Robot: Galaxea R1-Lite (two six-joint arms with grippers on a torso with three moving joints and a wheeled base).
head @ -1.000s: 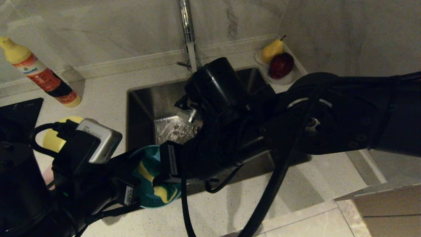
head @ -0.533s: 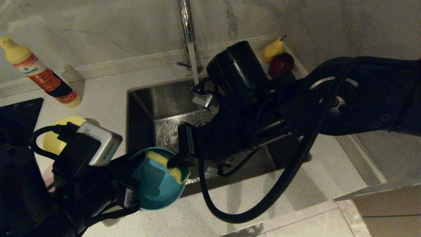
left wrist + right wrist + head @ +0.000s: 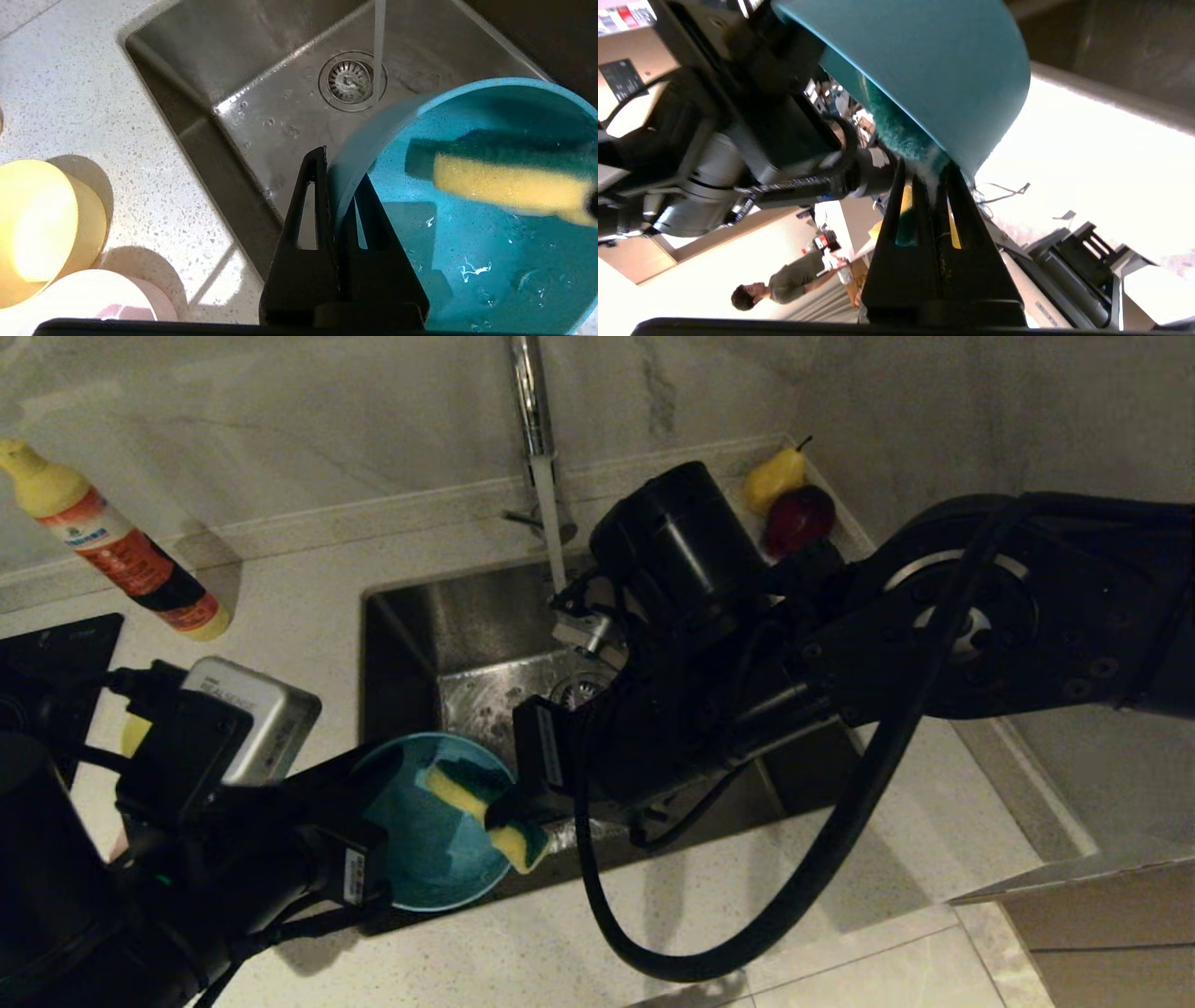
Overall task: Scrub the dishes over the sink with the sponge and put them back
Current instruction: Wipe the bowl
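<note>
A pale speckled stone counter point(image 3: 308, 588) wraps the steel sink point(image 3: 439, 616) at the head view's centre, with marble wall above and a thin stream falling from the tap point(image 3: 530, 401). At lower left, the left gripper point(image 3: 337, 196) is clenched on the rim of the light blue bowl point(image 3: 431, 821); the right gripper point(image 3: 924, 179) pinches the sponge point(image 3: 485, 807) inside it. A soap bottle point(image 3: 117, 546) lies upper left.

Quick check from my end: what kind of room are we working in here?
Most likely a home-style kitchen: a steel sink under a running chrome tap, a speckled stone countertop, and a detergent bottle.
</note>
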